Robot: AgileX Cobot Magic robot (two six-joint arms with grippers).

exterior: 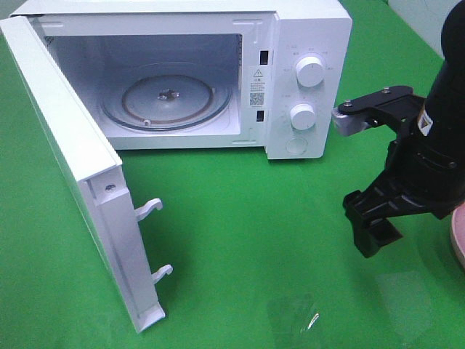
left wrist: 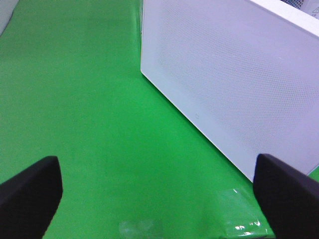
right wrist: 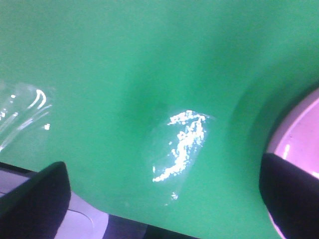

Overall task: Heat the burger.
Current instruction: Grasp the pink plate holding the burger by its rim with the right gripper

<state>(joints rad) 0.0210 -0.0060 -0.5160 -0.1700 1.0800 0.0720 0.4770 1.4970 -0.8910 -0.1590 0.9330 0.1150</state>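
The burger is out of view in every frame. A white microwave (exterior: 309,33) stands at the back with its door (exterior: 65,145) swung wide to the left. Its glass turntable (exterior: 167,98) is bare. My right gripper (exterior: 367,182) hovers open over the green cloth to the right of the microwave, with nothing between its fingers. In the right wrist view the right gripper (right wrist: 162,199) is spread over cloth, one fingertip (right wrist: 291,194) beside the rim of a pink plate (right wrist: 304,134). My left gripper (left wrist: 159,194) is open and empty, facing the door's outer face (left wrist: 229,74).
Only the pink plate's edge (exterior: 459,236) shows at the far right of the table. The door's two latch hooks (exterior: 149,209) stick out toward the middle. Green cloth (exterior: 254,240) covers the table, with shiny wrinkles near the front.
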